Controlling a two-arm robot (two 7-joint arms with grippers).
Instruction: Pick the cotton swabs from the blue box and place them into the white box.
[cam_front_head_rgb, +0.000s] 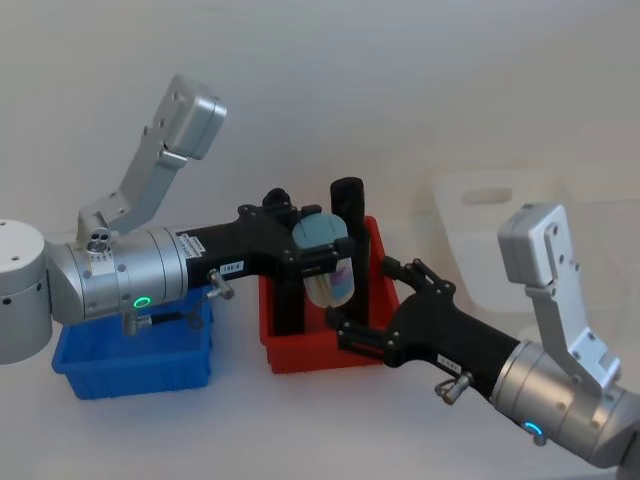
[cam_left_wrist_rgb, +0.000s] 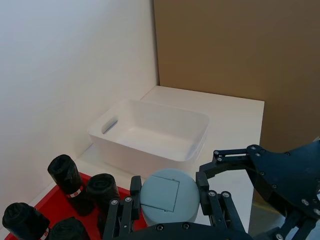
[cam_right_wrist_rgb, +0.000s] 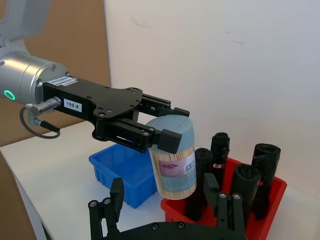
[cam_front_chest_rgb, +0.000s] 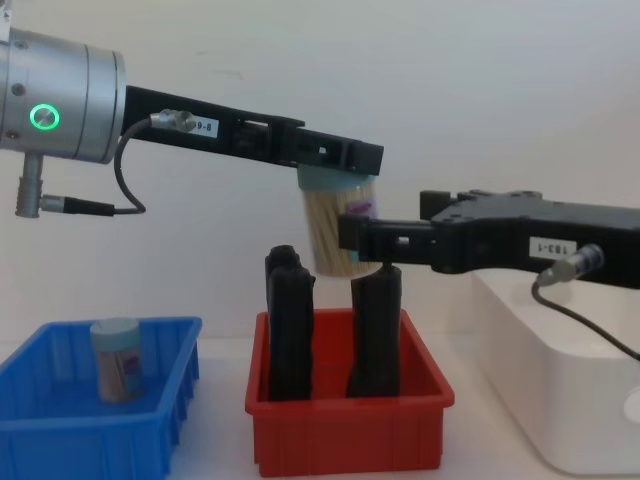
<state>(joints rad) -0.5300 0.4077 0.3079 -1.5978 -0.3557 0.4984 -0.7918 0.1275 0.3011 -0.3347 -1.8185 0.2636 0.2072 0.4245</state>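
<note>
A plain white wall backs the white counter (cam_front_head_rgb: 250, 430). In the head view we see the left gripper (cam_front_head_rgb: 322, 258) held out over a red plastic bin (cam_front_head_rgb: 320, 352) of tall black rolls (cam_front_head_rgb: 347, 200). Its jaws pinch a small clear cylindrical tub of cotton swabs (cam_front_head_rgb: 333, 285) just under the pale blue lid. The shallow bright blue plastic box (cam_front_head_rgb: 130, 368) sits left of the red bin, and the large glossy white plastic box (cam_front_head_rgb: 465, 250) sits to its right. The right gripper (cam_front_head_rgb: 375, 300) reaches in near the tub with its jaws spread.

In the left wrist view the lid sits gripped between the jaws, and the white box lies beyond with nothing showing inside.

In the right wrist view the tub hangs ahead of the spread right jaws. We cannot tell whether they already flank it.

In the chest view the held tub is high above the red bin, with the right gripper level with its lower half. A second tub (cam_front_chest_rgb: 115, 360) stands in the blue box.

We judge this to be a mid-air handover on the way to the white box. Next, the right jaws would need to close on the tub's lower body before the left jaws release.
</note>
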